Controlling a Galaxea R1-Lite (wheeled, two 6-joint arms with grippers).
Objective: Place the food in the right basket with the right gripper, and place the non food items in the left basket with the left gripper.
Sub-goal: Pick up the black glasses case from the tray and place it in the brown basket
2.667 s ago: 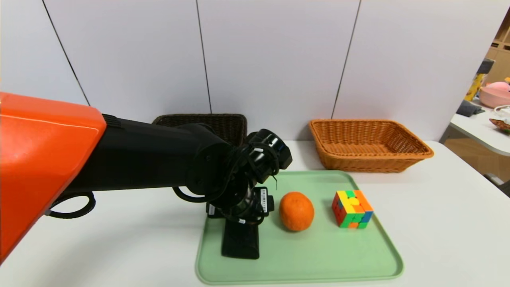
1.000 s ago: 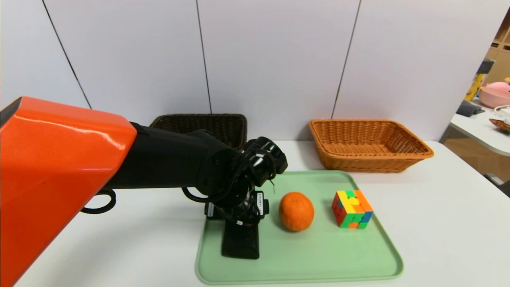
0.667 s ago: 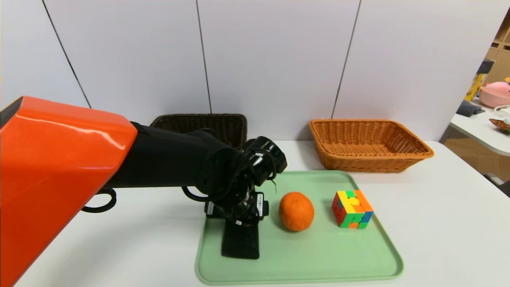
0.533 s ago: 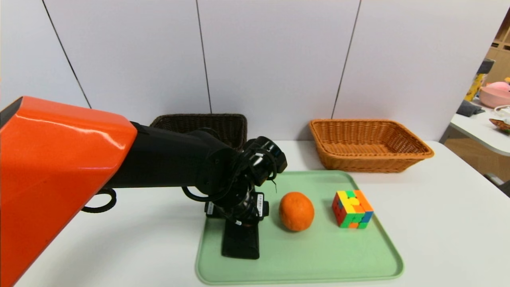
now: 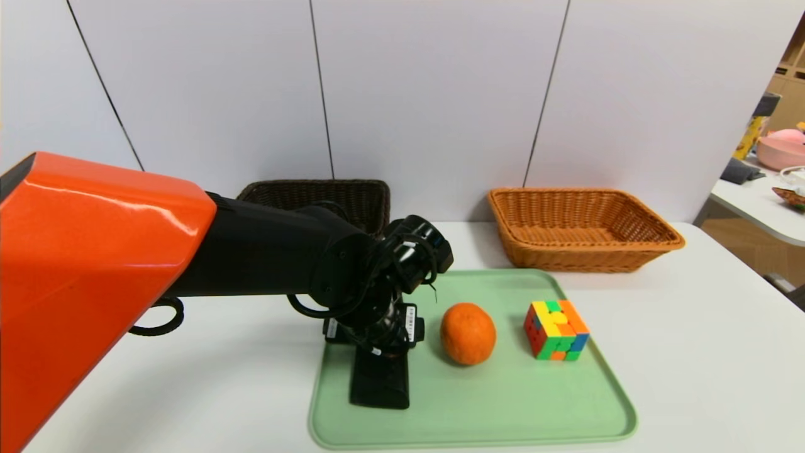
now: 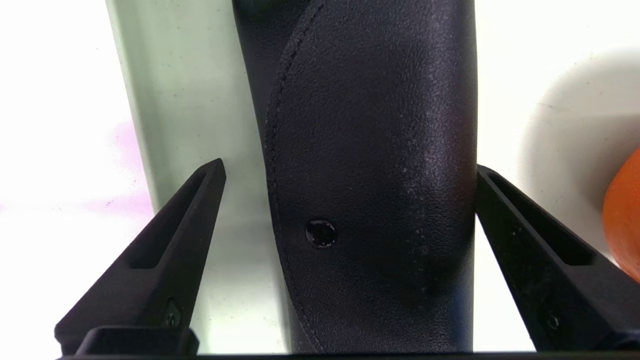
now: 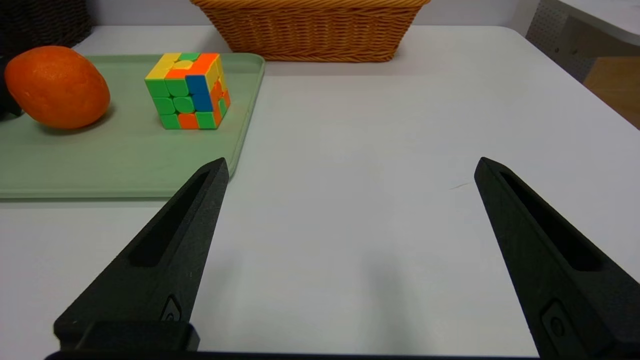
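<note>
On the flat pale-green plastic tray (image 5: 585, 402), the left gripper (image 6: 345, 210) straddles the long black folded fabric pouch (image 6: 370, 165), jaws spread, not clamped. The round orange fruit (image 5: 468, 333) sits beside the pouch, multicoloured puzzle cube (image 5: 556, 329) beyond.

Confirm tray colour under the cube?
Pale green tray; the cube sits on it. Shows best in the head view.
</note>
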